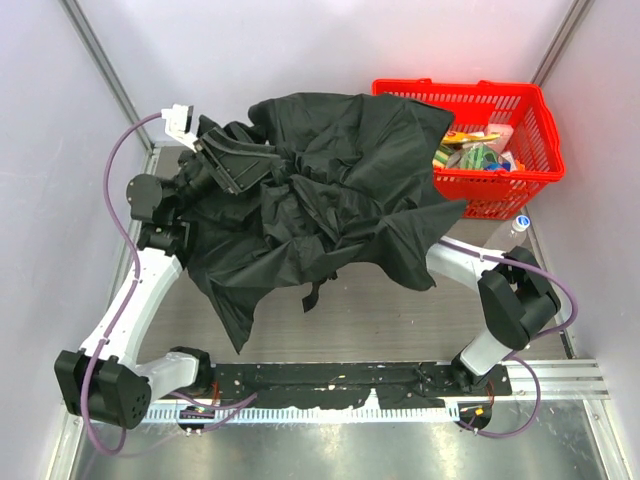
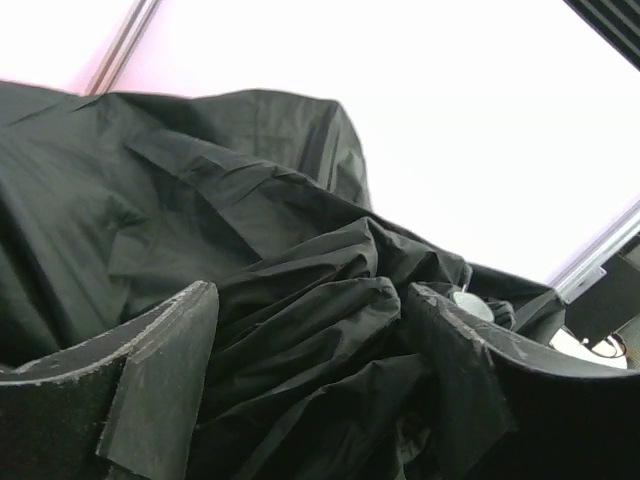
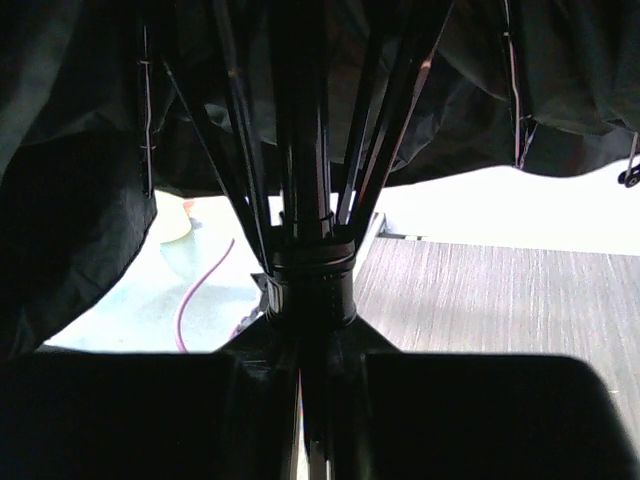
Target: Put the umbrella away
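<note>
R pincer point(image 3: 300, 372) clamps umbrella point(image 1: 330, 190) shaft; L pincer point(image 2: 310, 335) agape, straddling fabric.

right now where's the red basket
In the top view, the red basket sits at the far right corner of the table, its left edge partly covered by the umbrella fabric.

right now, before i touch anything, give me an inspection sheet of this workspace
surface: wood-grain table, umbrella held up over its middle
job's things: umbrella canopy loose, black fabric crumpled, draped over the right arm
clutter: red basket far right, packages inside; small bottle beside it
grippers: left gripper fingers apart, fabric bunched between, grip unclear; right gripper shut on the umbrella's shaft
cables: purple cables loop along both arms
surroundings: pale walls on three sides
</note>
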Controlling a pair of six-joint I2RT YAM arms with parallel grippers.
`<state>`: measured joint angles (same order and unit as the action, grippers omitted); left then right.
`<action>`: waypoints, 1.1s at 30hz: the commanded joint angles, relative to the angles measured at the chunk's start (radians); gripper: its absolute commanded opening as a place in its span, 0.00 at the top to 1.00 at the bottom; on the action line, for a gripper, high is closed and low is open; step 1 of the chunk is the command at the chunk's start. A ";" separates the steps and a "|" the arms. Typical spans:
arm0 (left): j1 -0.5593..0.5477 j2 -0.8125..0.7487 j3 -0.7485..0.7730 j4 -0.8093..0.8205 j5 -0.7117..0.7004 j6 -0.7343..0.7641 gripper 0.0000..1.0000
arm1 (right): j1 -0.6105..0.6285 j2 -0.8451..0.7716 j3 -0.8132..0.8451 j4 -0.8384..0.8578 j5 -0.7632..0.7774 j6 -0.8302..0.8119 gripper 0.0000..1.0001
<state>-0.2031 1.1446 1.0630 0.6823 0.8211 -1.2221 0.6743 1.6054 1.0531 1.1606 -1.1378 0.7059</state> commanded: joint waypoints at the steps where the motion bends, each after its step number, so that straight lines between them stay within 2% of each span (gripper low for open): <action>1: -0.122 -0.049 -0.001 0.125 0.049 0.006 0.31 | -0.010 -0.009 0.061 -0.027 0.134 0.012 0.99; 4: -0.171 -0.052 -0.012 0.106 0.039 0.038 0.54 | -0.010 -0.012 0.077 -0.131 0.203 -0.019 0.99; 5: -0.173 -0.062 -0.017 0.083 0.039 0.053 0.58 | -0.013 -0.016 0.077 -0.139 0.234 -0.019 0.99; 8: -0.173 -0.114 -0.017 -0.022 0.013 0.133 0.58 | -0.019 -0.022 0.079 -0.203 0.276 -0.031 0.99; 9: -0.173 -0.138 -0.009 -0.074 0.000 0.183 0.57 | -0.028 -0.027 0.070 -0.205 0.277 -0.025 0.99; 10: -0.171 -0.176 0.008 -0.175 -0.038 0.258 0.47 | -0.033 -0.032 0.062 -0.179 0.277 -0.002 0.99; 12: -0.171 -0.230 0.046 -0.378 -0.127 0.408 0.19 | -0.048 -0.041 0.044 -0.121 0.254 0.042 0.99; 13: -0.170 -0.261 0.060 -0.489 -0.185 0.464 0.01 | -0.054 -0.044 0.035 -0.101 0.248 0.052 0.99; 16: -0.165 -0.319 0.104 -0.636 -0.331 0.584 0.01 | -0.059 -0.065 0.021 -0.110 0.228 0.050 0.99; 21: -0.163 -0.292 0.202 -0.746 -0.333 0.592 0.00 | -0.067 -0.096 0.010 -0.214 0.279 -0.031 0.99; 26: -0.164 -0.212 0.386 -0.999 -0.534 0.553 0.00 | -0.038 -0.177 0.007 -0.461 0.505 -0.284 0.99; 28: -0.163 -0.165 0.481 -1.142 -0.611 0.533 0.00 | 0.010 -0.229 -0.022 -0.536 0.669 -0.435 0.99; 30: -0.163 -0.100 0.576 -1.271 -0.660 0.515 0.00 | 0.089 -0.259 -0.025 -0.603 0.911 -0.697 0.99; 33: -0.163 -0.036 0.624 -1.334 -0.652 0.527 0.00 | 0.175 -0.251 -0.033 -0.573 1.230 -0.890 0.99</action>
<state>-0.3660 1.0374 1.6310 -0.4351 0.2436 -0.6918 0.7391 1.4120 1.0103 0.5537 -0.3893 0.2241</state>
